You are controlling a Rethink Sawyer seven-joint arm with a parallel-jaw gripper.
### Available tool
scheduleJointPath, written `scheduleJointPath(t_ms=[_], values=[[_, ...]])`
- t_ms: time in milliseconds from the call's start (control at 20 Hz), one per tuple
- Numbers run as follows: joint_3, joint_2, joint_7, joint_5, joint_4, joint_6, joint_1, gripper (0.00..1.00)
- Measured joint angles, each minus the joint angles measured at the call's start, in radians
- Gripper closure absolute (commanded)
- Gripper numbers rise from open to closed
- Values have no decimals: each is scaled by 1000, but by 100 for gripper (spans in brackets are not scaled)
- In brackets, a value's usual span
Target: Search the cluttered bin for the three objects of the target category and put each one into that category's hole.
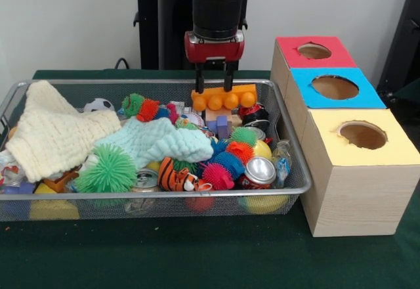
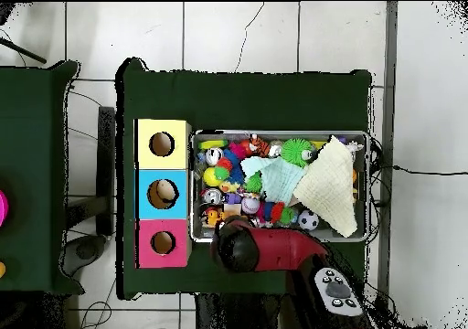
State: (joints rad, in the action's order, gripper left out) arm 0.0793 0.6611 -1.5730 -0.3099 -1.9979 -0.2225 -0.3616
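Observation:
The bin (image 1: 164, 196) is a wide silver wire-mesh basket full of mixed toys, cans and cloths; it also shows in the overhead view (image 2: 274, 134). My gripper (image 1: 214, 87) hangs over the bin's far right part, open, with its fingertips right at the top of an orange bumpy block (image 1: 223, 96). I cannot tell whether they touch it. Three boxes with round holes stand beside the bin: red (image 1: 289, 56), blue (image 1: 308, 97) and yellow (image 1: 394, 148). In the overhead view the arm (image 2: 251, 249) hides the gripper.
In the bin lie a cream cloth (image 1: 52, 131), a mint cloth (image 1: 157, 141), a green spiky ball (image 1: 107, 169), a striped tiger toy (image 1: 177, 177), a can (image 1: 260, 172) and several small spiky balls. The boxes stand taller than the bin's rim.

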Motion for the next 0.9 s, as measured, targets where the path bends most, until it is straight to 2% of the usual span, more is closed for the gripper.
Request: scheduleJointPath(t_ms=[900], values=[[1,-3,0,52,110,-3,33,0]])
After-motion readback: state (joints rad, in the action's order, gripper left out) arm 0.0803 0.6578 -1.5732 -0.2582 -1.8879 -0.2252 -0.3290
